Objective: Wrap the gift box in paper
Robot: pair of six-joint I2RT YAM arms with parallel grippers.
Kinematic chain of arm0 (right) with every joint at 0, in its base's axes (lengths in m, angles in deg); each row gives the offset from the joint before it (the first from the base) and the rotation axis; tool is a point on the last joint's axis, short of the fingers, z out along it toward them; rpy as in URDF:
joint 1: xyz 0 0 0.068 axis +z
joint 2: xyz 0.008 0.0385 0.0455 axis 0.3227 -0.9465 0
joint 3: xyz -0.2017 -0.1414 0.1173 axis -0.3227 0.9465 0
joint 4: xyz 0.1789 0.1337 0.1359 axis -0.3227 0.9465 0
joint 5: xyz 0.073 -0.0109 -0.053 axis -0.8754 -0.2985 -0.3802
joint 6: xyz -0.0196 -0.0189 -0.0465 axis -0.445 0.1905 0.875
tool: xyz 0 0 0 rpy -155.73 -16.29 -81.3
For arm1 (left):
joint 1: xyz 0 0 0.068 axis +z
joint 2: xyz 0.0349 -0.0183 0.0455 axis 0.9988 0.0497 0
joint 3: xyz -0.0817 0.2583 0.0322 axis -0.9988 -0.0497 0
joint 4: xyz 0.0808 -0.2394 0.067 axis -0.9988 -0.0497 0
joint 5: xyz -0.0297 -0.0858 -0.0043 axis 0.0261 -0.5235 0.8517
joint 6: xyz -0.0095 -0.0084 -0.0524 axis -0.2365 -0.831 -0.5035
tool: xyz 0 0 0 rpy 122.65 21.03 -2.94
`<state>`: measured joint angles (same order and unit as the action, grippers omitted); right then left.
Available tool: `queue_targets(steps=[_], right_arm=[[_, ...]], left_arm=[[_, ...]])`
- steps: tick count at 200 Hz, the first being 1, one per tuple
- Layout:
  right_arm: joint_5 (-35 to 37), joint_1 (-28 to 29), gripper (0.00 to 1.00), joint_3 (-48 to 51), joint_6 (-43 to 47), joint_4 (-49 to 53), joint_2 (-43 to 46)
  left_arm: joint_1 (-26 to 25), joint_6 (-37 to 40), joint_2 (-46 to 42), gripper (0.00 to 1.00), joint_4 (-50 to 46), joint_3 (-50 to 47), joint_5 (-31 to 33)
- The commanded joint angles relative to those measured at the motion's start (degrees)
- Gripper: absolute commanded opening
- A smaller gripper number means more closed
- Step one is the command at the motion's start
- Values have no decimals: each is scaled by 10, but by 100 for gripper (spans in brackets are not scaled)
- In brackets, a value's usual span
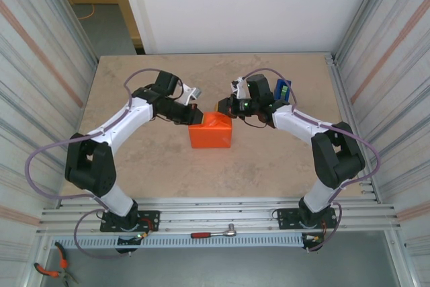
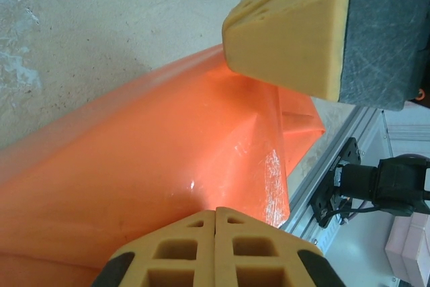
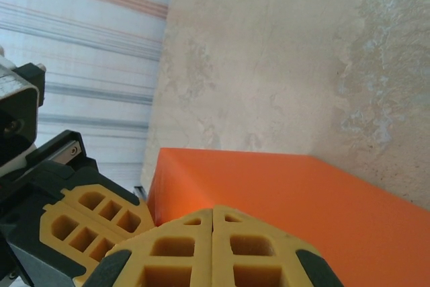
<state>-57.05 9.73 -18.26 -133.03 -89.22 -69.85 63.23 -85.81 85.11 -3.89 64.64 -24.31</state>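
The orange paper (image 1: 209, 136) lies folded over a boxy shape at the table's middle; the gift box is hidden under it. My left gripper (image 1: 197, 113) is shut, its tips against the parcel's far left top edge. In the left wrist view the shut left gripper (image 2: 215, 210) presses on the paper (image 2: 148, 159), with nothing visible between the fingers. My right gripper (image 1: 220, 107) is shut at the far top edge, close beside the left one. In the right wrist view the shut right gripper (image 3: 213, 208) rests on the paper (image 3: 302, 199).
A blue tape dispenser (image 1: 283, 91) stands behind the right arm's wrist. A ratchet wrench (image 1: 213, 234) lies on the front rail and orange-handled pliers (image 1: 50, 270) sit at the bottom left. Corrugated walls close both sides.
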Motion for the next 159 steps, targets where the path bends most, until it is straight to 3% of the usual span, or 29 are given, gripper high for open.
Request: queue_targets(steps=[1, 62, 159], right_arm=[[25, 3, 0, -12, 9, 138, -19], [20, 4, 0, -129, 12, 185, 2], [40, 63, 0, -80, 3, 168, 20]], left_arm=[[-6, 26, -29, 0, -12, -7, 13], [-11, 35, -33, 0, -14, -21, 29], [-12, 36, -34, 0, -9, -34, 32]])
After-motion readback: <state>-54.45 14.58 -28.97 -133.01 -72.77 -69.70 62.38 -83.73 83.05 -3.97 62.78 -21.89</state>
